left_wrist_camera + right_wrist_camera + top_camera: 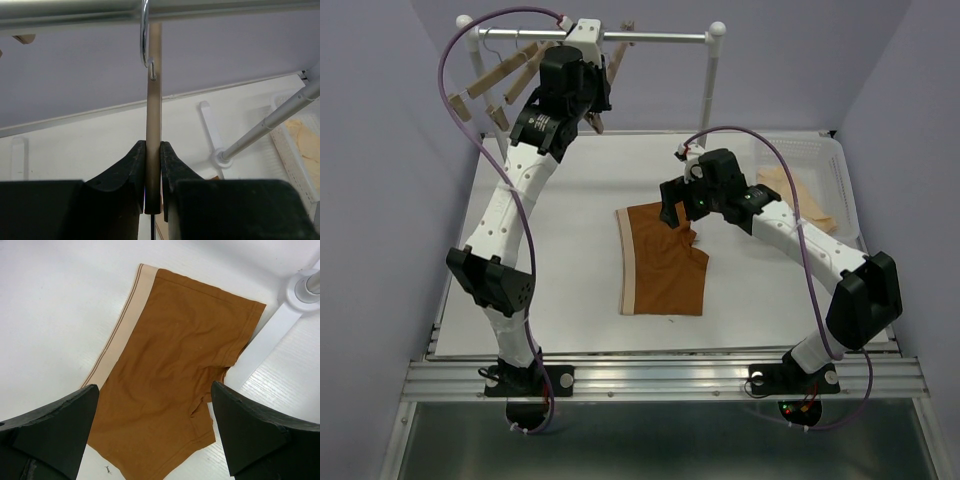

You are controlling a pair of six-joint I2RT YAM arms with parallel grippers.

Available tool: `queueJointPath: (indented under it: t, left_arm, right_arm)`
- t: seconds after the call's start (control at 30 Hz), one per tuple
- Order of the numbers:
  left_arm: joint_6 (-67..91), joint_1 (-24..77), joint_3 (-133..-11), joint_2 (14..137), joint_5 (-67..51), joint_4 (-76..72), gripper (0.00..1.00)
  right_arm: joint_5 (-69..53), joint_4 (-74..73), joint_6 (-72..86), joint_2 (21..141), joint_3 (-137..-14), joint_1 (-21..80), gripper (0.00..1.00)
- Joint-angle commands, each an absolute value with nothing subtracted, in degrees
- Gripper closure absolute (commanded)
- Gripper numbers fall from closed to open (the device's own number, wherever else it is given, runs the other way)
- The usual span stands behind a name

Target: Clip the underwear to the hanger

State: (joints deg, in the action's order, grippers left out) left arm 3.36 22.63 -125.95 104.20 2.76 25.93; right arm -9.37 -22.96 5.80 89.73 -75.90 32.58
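The rust-brown underwear (665,262) with a pale waistband lies flat on the white table, and it also shows in the right wrist view (175,365). My right gripper (680,215) hovers well above its far leg side, open and empty (155,405), with the fabric between the spread fingers (55,425). My left gripper (582,85) is up at the rack rail, shut on the light-wood bar of the hanger (154,90). The hanger's wire hook (145,35) sits over the rail (75,12). Its clips are hidden in the left wrist view.
Several other wooden hangers (490,85) hang at the rail's left end. The rack's right post (713,90) and white foot (280,325) stand beyond the underwear. A white basket (835,165) at the right holds a cream garment (805,195).
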Motion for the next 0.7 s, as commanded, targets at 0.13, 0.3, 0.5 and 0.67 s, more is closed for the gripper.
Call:
queueJointPath:
  t: [0.13,0.3,0.5,0.67]
  left_arm:
    - [5.2,22.2,-118.4,95.7,0.5,13.0,1.0]
    - [5.4,22.2,-115.6,92.6,1.1,10.6,1.0]
    - [6.2,22.2,-112.1,89.9,1.7,7.6,1.0]
    - [6.7,22.2,-110.8,89.2,1.8,8.0,1.0]
  right_arm:
    - [-9.2,-22.1,5.7,87.5,-75.1,32.3,0.0]
    - [-9.8,-22.1,5.6,87.8,-75.3,32.3,0.0]
    - [-10.3,-22.0,6.0,88.1,-75.4,32.3,0.0]
    - [-10.4,-21.9,6.1,88.1,-75.2,32.3,0.0]
